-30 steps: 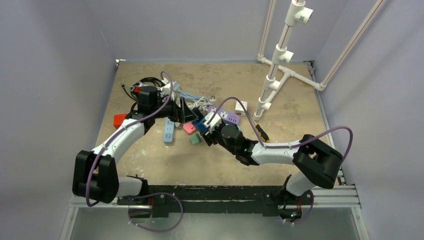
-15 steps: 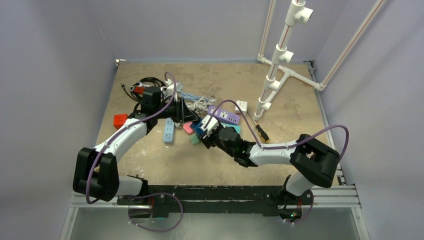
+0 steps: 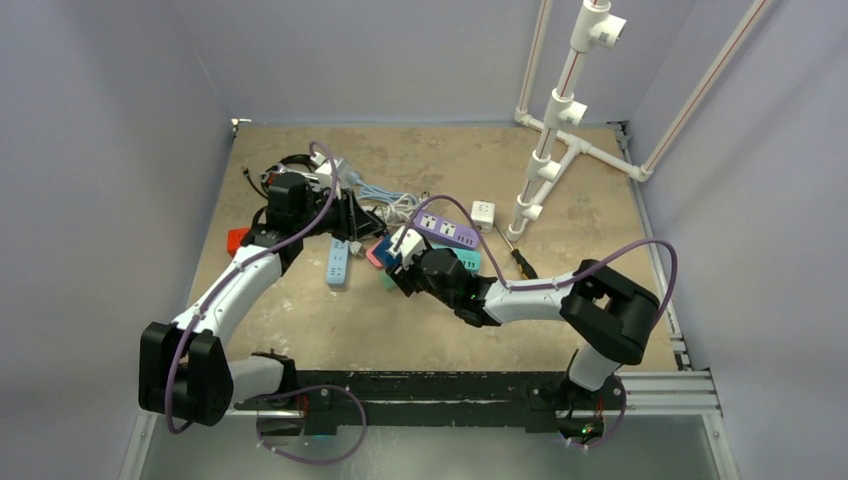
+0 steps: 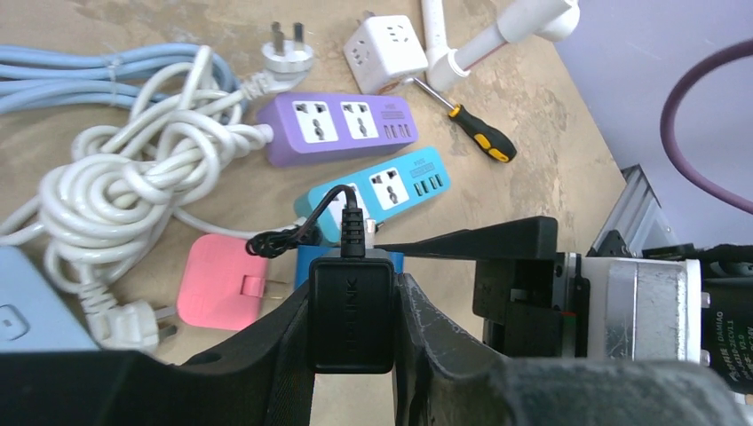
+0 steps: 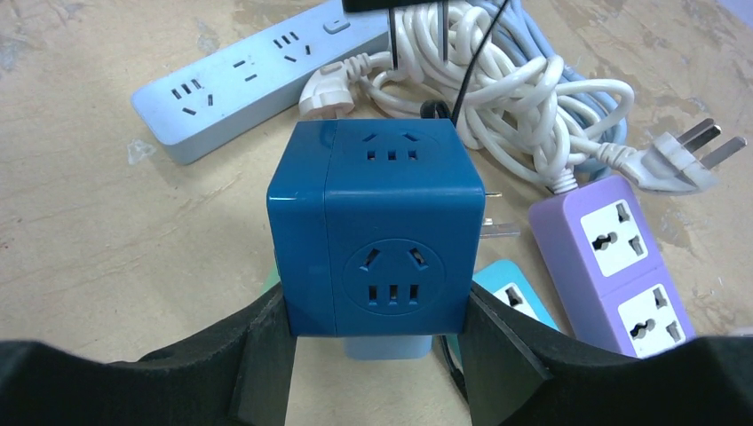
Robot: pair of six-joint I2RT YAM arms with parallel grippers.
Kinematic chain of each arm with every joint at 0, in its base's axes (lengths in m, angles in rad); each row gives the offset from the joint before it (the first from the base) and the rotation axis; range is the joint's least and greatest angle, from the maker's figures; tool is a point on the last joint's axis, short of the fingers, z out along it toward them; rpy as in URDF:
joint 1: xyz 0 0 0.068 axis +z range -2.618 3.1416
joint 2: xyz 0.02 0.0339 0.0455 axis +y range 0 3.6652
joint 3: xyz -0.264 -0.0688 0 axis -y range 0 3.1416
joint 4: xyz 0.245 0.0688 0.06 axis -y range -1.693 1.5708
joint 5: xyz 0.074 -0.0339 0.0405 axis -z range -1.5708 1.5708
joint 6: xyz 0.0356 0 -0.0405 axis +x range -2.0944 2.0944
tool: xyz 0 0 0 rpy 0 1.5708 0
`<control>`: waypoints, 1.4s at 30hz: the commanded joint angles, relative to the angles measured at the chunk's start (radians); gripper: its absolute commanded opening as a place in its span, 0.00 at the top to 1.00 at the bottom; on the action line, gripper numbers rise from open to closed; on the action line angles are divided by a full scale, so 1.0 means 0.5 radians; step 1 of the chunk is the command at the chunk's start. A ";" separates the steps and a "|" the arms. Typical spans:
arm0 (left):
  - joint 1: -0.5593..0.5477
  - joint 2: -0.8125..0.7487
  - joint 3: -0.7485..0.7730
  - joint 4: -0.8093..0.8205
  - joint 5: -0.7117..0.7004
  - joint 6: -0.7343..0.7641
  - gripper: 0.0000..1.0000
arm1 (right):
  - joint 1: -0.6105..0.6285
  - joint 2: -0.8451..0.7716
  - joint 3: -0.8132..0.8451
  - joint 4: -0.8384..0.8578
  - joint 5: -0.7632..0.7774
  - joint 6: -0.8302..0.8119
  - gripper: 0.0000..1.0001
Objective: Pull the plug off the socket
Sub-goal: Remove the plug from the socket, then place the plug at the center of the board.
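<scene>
The plug (image 4: 351, 319), a black block with a thin black cable leaving its top, sits between the fingers of my left gripper (image 4: 352, 288), which is shut on it. In the top view that gripper (image 3: 350, 217) is at the left of the pile of strips. The socket is a dark blue cube (image 5: 377, 222), gripped on both sides by my right gripper (image 5: 375, 302). Beyond the cube the plug's two metal prongs (image 5: 441, 35) hang bare, apart from the cube. From above, the right gripper (image 3: 398, 252) is close to the right of the left one.
Around the two grippers lie a purple strip (image 4: 337, 129), a teal strip (image 4: 400, 182), a pink adapter (image 4: 217, 288), a white cube adapter (image 4: 386, 53), a screwdriver (image 4: 475, 133), coiled white cable (image 4: 133, 177) and a pale blue strip (image 5: 240, 80). A white pipe frame (image 3: 555, 130) stands at the back right.
My left gripper has closed on the plug. The right arm has shifted slightly down and left with the blue cube.
</scene>
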 commanded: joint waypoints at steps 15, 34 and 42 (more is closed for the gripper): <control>0.159 0.042 0.040 -0.130 -0.598 -0.006 1.00 | 0.008 -0.643 -0.342 0.385 0.149 0.020 1.00; 0.136 0.287 0.126 -0.309 -0.803 0.011 0.03 | 0.008 -0.801 -0.427 0.477 0.111 0.081 1.00; 0.082 -0.155 -0.011 0.014 -0.509 0.075 0.01 | 0.008 -0.812 -0.468 0.548 -0.040 0.040 1.00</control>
